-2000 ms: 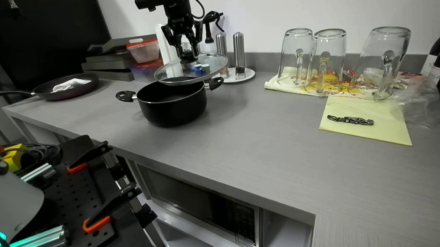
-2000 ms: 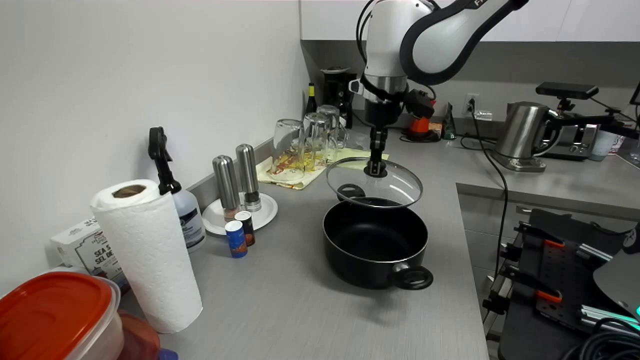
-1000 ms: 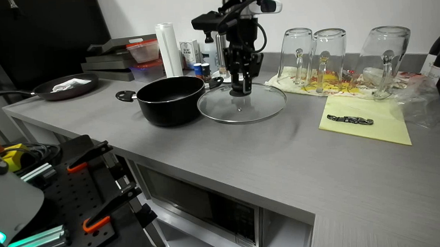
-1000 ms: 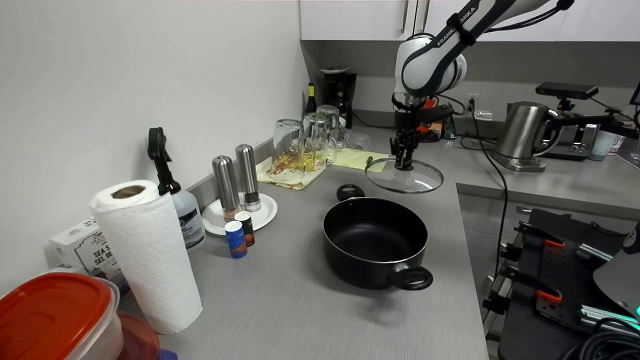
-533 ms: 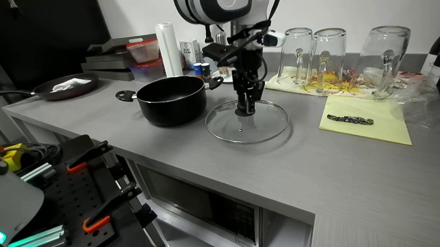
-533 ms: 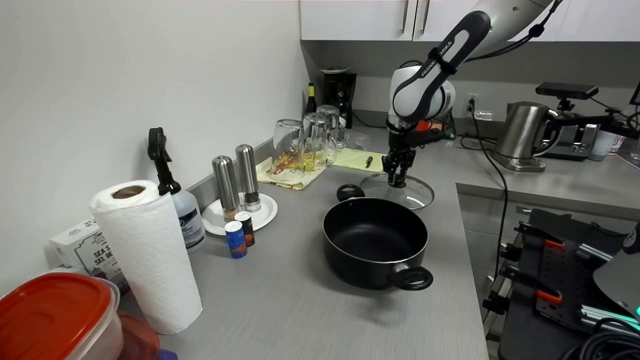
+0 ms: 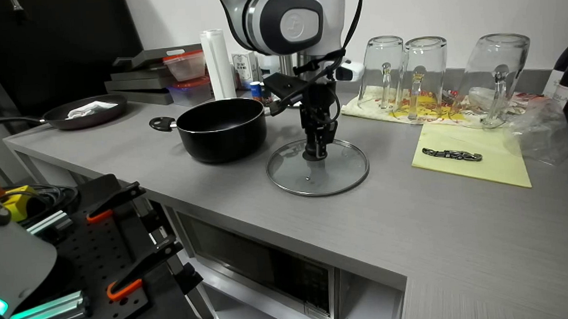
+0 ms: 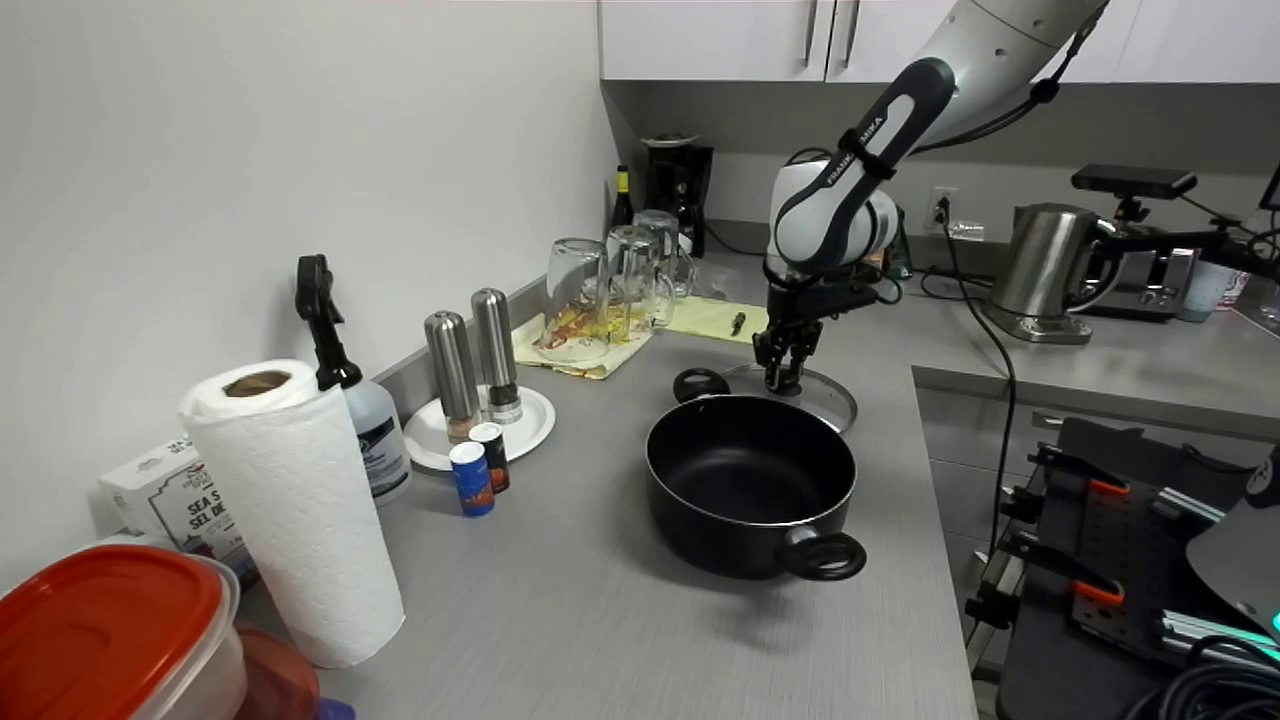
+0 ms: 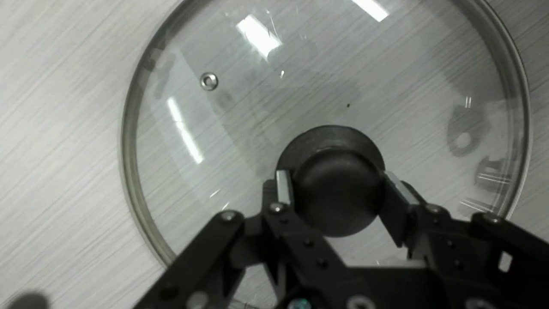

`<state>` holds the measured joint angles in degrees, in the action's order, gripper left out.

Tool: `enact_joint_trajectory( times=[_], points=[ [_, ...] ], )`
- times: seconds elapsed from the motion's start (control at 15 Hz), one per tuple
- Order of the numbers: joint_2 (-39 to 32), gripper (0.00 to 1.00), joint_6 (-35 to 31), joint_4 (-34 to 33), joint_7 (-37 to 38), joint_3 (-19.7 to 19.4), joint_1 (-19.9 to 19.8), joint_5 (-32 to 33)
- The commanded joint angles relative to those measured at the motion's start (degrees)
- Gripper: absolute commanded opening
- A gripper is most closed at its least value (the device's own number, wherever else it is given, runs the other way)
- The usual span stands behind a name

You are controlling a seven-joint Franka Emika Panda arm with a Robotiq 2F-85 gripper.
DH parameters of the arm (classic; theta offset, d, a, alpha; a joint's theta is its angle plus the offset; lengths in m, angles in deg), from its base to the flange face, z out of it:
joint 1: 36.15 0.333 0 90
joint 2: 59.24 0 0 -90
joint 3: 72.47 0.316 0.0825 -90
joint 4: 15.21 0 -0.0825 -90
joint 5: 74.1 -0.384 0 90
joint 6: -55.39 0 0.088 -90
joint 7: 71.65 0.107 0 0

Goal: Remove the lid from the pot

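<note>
The lid, a glass disc with a metal rim and black knob, lies level at or just above the counter beside the pot in both exterior views [image 7: 340, 174] [image 8: 832, 395]; whether it touches is hard to tell. The pot, black and uncovered, stands upright in both exterior views [image 7: 223, 140] [image 8: 715, 545]. My gripper [image 7: 316, 154] is over the lid's centre, and in the other exterior picture it shows behind the pot [image 8: 783, 382]. In the wrist view the gripper [image 9: 339, 189] has its fingers pressed on both sides of the knob of the lid [image 9: 257, 111].
Upturned glass mugs [image 7: 422, 77] stand on a patterned cloth near the wall. A yellow sheet [image 7: 476, 170] carries a small dark metal piece [image 7: 451, 154]. A dark pan [image 7: 83, 121] is at the far end. A paper towel roll [image 8: 300, 520] and shakers [image 8: 455, 365] stand along the wall.
The lid, held by its knob, has moved from above the pot sideways past it, then down to counter level and slightly toward the front edge. The pot has not moved.
</note>
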<state>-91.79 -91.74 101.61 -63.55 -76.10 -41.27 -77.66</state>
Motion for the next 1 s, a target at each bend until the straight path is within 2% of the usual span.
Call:
enact_joint_trajectory(
  times=[0.0, 0.13, 0.2, 0.27, 0.47, 0.93],
  points=[
    [-0.79, 0.26, -0.65, -1.72, 0.84, 0.14, 0.63, -1.42],
    [-0.95, 0.26, -0.62, -2.01, 0.89, 0.18, 0.69, -1.43],
    [-0.94, 0.76, -0.58, -2.07, 0.99, 0.15, 0.73, -1.41],
    [-0.83, 0.77, -0.57, -2.03, 0.94, 0.19, 0.71, -1.44],
    [-0.03, 0.98, -0.77, -1.89, 0.92, 0.24, 0.76, -1.48],
    [0.64, 1.0, -0.02, -2.19, 0.59, -0.18, 0.89, -0.55]
  ],
)
